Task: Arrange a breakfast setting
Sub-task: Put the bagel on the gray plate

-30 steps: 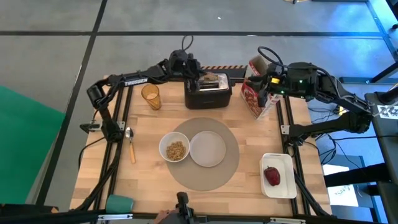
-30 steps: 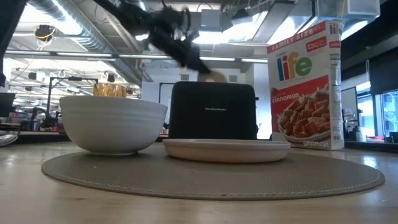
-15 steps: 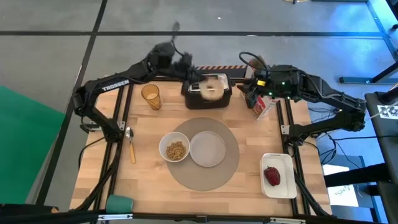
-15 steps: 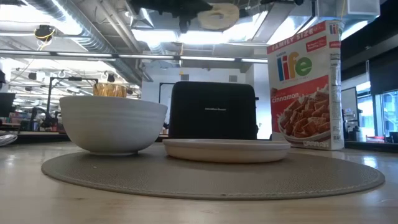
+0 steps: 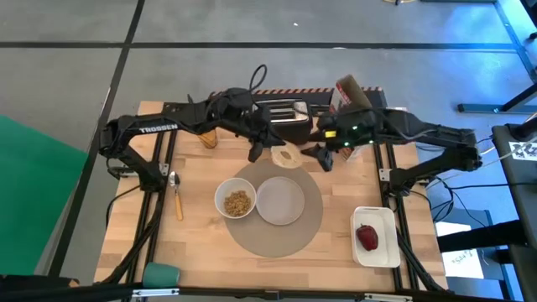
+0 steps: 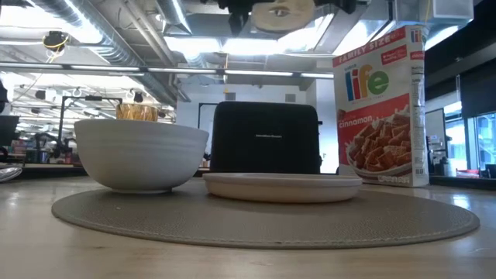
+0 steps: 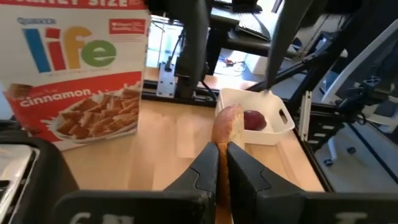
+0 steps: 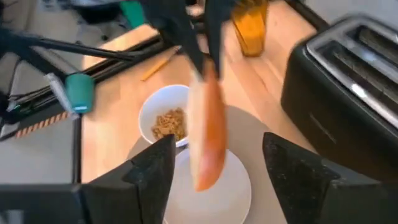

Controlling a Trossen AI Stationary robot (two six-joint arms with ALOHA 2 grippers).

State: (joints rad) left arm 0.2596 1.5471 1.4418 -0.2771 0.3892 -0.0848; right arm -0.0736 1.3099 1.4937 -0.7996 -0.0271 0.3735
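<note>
Bagel half, pale round [image 5: 286,156], now off black toaster [image 5: 281,111], pinched in left gripper [image 5: 267,151] above round grey mat's [image 5: 277,239] far edge; right gripper [image 5: 315,152] spread wide beside it

Table [image 5: 201,243] of pale wood planks, smooth, faintly satin. Mat [image 6: 263,221] grey, leather-like – fine pebbled grain, stitched edge, matt. Bowl [image 6: 141,153] and plate [image 6: 282,186] white ceramic, glazed, soft gloss. Tumbler [image 8: 250,23] amber, translucent, glossy. Toaster [image 6: 266,138] black, smooth, low sheen. Cereal box [image 6: 381,105] printed card, semi-gloss. Tray [image 7: 256,118] white, smooth, plastic-looking. Bagel [image 7: 225,134] browned crust – dry, matt. Spoon [image 5: 176,195] with wooden handle, shiny metal head. Red fruit [image 5: 367,237] dull-skinned.
</note>
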